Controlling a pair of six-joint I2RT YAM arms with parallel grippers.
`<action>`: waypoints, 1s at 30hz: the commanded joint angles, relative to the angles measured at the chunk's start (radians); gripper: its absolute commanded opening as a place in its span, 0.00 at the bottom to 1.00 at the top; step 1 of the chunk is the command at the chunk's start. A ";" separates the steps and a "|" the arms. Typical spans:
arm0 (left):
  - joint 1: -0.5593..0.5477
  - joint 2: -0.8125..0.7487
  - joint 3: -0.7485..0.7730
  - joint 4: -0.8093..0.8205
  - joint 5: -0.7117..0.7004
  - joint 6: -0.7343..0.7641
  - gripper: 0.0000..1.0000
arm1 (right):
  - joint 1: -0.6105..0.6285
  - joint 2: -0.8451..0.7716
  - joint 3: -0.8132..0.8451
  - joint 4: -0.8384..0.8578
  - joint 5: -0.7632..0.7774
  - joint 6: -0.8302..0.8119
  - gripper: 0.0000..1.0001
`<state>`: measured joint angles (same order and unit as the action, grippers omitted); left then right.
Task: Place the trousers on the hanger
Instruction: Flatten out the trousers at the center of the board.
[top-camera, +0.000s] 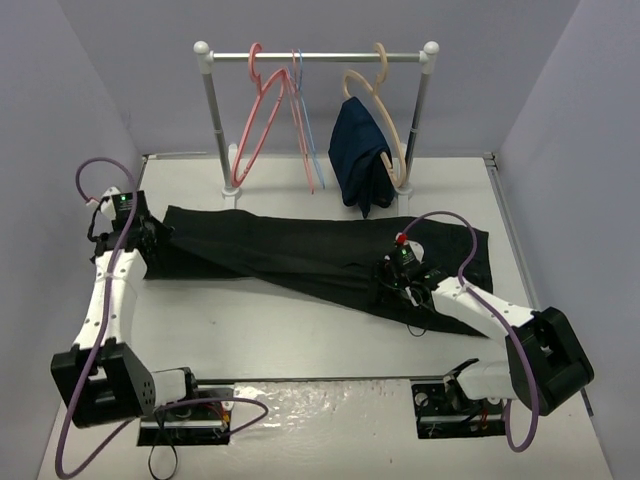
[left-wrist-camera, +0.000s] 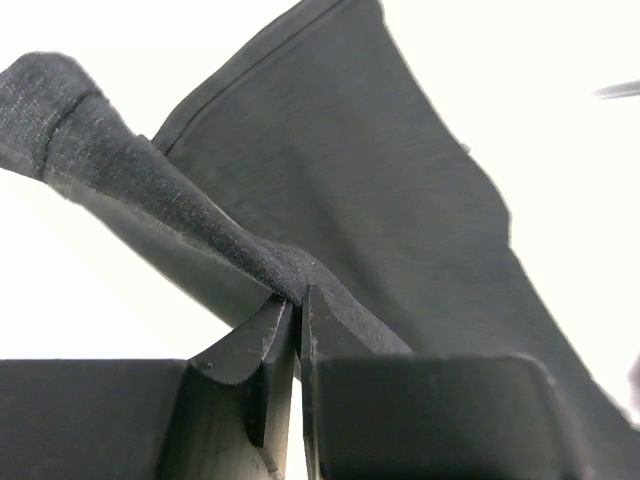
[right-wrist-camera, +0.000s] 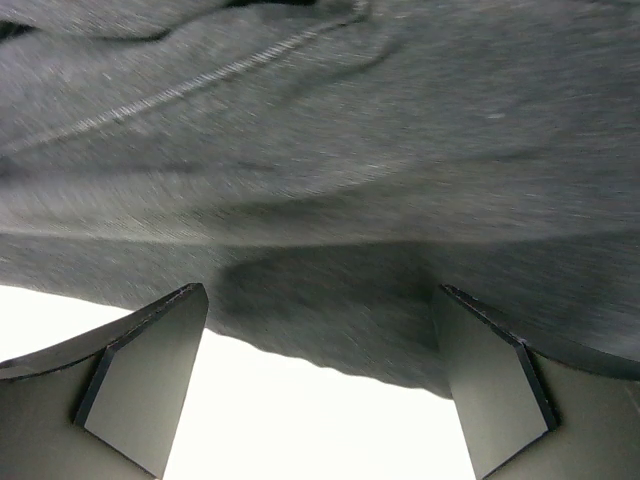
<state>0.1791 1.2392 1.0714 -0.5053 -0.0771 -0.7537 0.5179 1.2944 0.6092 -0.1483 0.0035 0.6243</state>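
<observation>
Left wrist view: left gripper (left-wrist-camera: 298, 300) jaws together, clamped on a raised fold of the trousers (left-wrist-camera: 400, 220) at their left end. Right gripper (right-wrist-camera: 320, 390) jaws wide apart, holding nothing, low over the near edge of the cloth toward the right end; whether it touches the cloth cannot be told. Trousers lie spread across the table (top-camera: 300, 340), left to right, just near of the rail (top-camera: 320, 57). Hanger (top-camera: 258, 115) hangs at the rail's left, bare, well apart from both grippers. Judged progress: early, one end gripped only. Left to do: second grip, lift, drape trousers over hanger bar
</observation>
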 joint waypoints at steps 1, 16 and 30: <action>0.004 -0.194 -0.018 -0.086 0.000 0.045 0.00 | -0.008 -0.047 0.049 -0.026 0.047 -0.005 0.92; -0.104 -0.452 -0.328 -0.388 -0.124 -0.106 0.01 | -0.048 -0.013 0.072 -0.109 0.043 0.019 0.92; -0.070 -0.362 -0.217 -0.288 -0.337 0.017 0.01 | -0.269 0.018 -0.061 -0.112 -0.068 0.124 0.99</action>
<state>0.0952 0.8594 0.7619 -0.8386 -0.3134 -0.7799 0.3921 1.3723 0.6519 -0.2163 -0.0168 0.6743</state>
